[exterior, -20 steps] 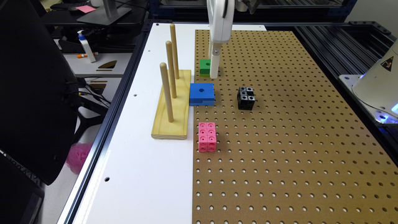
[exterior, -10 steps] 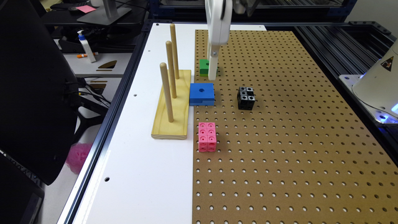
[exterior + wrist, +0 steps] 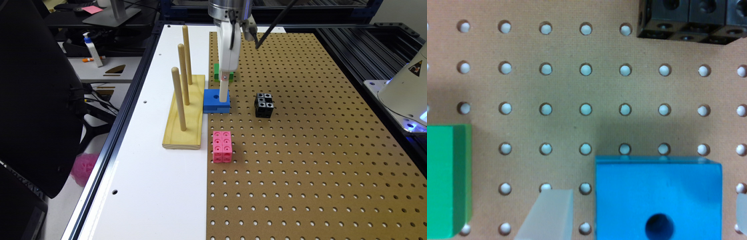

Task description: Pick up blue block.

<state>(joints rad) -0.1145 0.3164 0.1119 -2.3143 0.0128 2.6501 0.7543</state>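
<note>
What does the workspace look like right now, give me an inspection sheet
Surface: brown pegboard beside a white panel.
Job's things: blue block flat on the pegboard, by the peg stand's edge, not lifted.
Clutter: green block behind the blue one; black cubes; pink cubes; wooden peg stand with three upright pegs.
Grippers: gripper open, low over the blue block, one finger on each side of it.
Cables: black cable running from the wrist.
Surroundings: black chair, bottle on a side desk, white machine base.
</note>
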